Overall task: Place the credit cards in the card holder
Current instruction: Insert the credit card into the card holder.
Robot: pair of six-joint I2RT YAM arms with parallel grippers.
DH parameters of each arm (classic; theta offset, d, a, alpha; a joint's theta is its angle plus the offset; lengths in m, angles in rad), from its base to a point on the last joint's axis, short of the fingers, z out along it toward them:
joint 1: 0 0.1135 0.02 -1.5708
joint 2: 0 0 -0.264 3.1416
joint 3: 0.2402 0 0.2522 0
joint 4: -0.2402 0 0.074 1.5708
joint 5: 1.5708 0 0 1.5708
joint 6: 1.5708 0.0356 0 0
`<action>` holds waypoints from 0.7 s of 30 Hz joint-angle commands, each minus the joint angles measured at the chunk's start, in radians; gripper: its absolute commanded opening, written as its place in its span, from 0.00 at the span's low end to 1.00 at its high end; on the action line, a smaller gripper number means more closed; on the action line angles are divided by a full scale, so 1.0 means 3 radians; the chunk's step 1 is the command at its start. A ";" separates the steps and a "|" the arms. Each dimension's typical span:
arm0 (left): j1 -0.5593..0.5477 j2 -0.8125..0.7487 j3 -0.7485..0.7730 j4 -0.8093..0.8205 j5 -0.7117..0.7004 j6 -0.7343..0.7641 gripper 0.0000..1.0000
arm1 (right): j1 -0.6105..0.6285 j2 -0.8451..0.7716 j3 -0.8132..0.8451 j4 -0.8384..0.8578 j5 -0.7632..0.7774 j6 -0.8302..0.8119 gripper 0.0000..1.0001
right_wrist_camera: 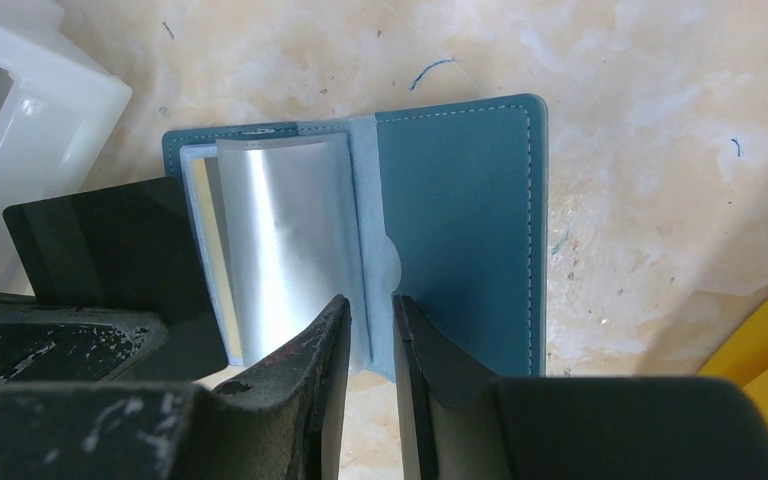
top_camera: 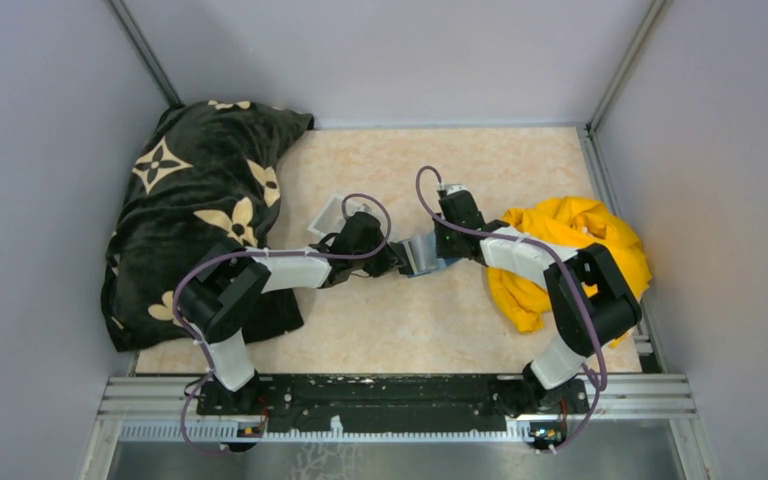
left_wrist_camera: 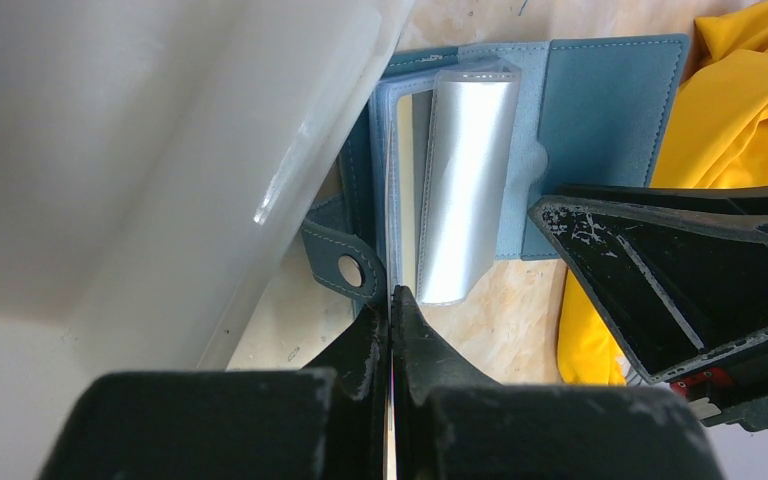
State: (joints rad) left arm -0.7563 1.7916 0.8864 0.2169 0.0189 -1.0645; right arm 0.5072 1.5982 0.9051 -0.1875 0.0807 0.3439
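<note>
The teal card holder [right_wrist_camera: 460,230] lies open on the table, its clear shiny sleeves [right_wrist_camera: 280,240] bowed up; in the top view the card holder [top_camera: 425,258] sits between both grippers. A yellow-tan card [left_wrist_camera: 405,150] sits in a sleeve. My left gripper [left_wrist_camera: 392,296] is shut on a thin dark grey credit card [right_wrist_camera: 110,260], seen edge-on from its own wrist, with the card's front edge at the sleeves. My right gripper [right_wrist_camera: 370,305] hovers over the holder's inner pocket edge, jaws a little apart with nothing clamped between them. In the left wrist view its fingers [left_wrist_camera: 660,280] reach the right page.
A clear-white plastic tray [top_camera: 328,215] stands just left of the holder and fills the left wrist view's left side [left_wrist_camera: 160,150]. A black blanket with tan flowers [top_camera: 200,200] covers the left. A yellow cloth [top_camera: 570,250] lies bunched under the right arm.
</note>
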 commanded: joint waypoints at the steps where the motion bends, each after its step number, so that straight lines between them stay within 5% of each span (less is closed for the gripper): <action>1: 0.0015 0.0039 -0.0019 -0.0022 0.0008 0.0015 0.00 | -0.0024 -0.0004 0.0106 0.0063 0.0006 0.0025 0.23; 21: 0.0058 0.0051 -0.0049 -0.0053 0.0126 0.0143 0.00 | -0.0044 0.0005 0.0104 0.0056 -0.0007 0.0030 0.23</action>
State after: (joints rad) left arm -0.7490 1.7916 0.8818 0.2241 0.0380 -1.0531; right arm 0.5053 1.5982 0.9051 -0.1875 0.0807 0.3443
